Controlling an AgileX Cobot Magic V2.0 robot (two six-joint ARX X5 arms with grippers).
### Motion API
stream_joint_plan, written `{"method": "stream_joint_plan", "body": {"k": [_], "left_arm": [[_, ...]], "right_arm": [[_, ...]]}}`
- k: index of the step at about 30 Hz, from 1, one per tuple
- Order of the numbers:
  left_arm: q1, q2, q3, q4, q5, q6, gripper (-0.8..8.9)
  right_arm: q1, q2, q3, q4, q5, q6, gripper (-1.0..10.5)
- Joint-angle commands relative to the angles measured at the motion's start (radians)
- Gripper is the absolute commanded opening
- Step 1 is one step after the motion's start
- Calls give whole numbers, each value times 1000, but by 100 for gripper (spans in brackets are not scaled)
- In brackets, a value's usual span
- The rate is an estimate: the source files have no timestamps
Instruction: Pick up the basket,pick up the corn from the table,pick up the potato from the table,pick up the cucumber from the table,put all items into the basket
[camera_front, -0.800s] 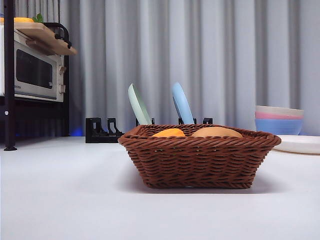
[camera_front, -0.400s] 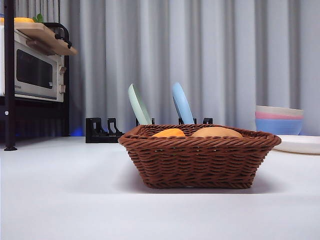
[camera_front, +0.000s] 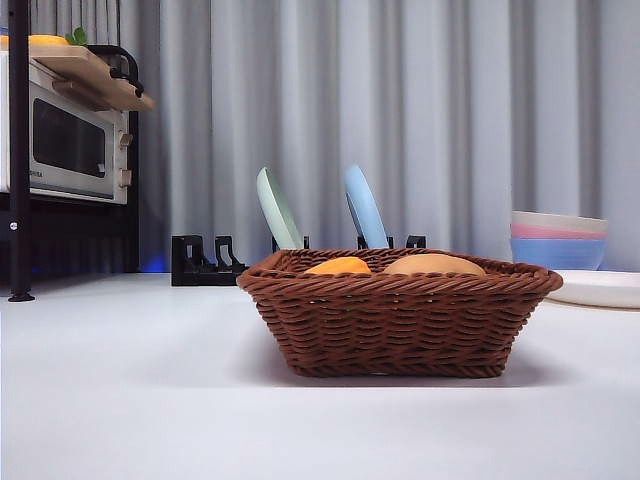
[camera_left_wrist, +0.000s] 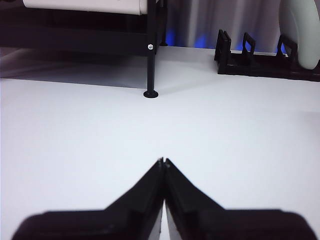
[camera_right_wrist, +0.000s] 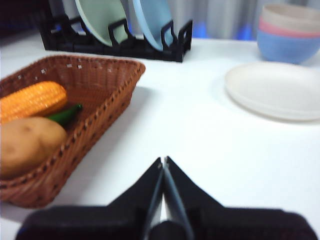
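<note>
Nothing has moved since the earlier front pictures: the basket (camera_front: 398, 318) sits in the same spot on the white bench (camera_front: 120, 400), and no arm shows in the front view. Seen from the right wrist, the basket holds all three vegetables. The corn (camera_right_wrist: 31, 100) lies farthest from the right gripper (camera_right_wrist: 163, 162), its long axis running across the basket. The cucumber (camera_right_wrist: 65, 114) is wedged between the corn and the potato (camera_right_wrist: 29, 141), with only its dark green end showing. The potato rests nearest the basket's close rim. The right gripper hovers above bare bench just beside the basket's side wall, its jaws pressed together and holding nothing. The left gripper (camera_left_wrist: 163, 162) is likewise closed and empty over open bench, with no task item in its view, only a black rack leg (camera_left_wrist: 151, 60) well ahead of it. The right arm appears the nearer one to the basket. Judging by how things lie, the job looks finished, with little left to do beyond drawing back.
</note>
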Motion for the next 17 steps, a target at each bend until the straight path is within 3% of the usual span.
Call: {"method": "stream_joint_plan", "body": {"k": [1, 6, 10, 17], "left_arm": [[2, 0, -15, 4, 3, -6, -3], [2, 0, -15, 5, 3, -6, -3], [2, 0, -15, 5, 3, -6, -3], [2, 0, -15, 5, 3, -6, -3]], "right_arm": [[-2, -5, -19, 11, 1, -5, 2], [-2, -5, -20, 13, 2, 5, 2], [-2, -5, -19, 13, 2, 125, 1], [-2, -3, -19, 13, 3, 126, 1]]}}
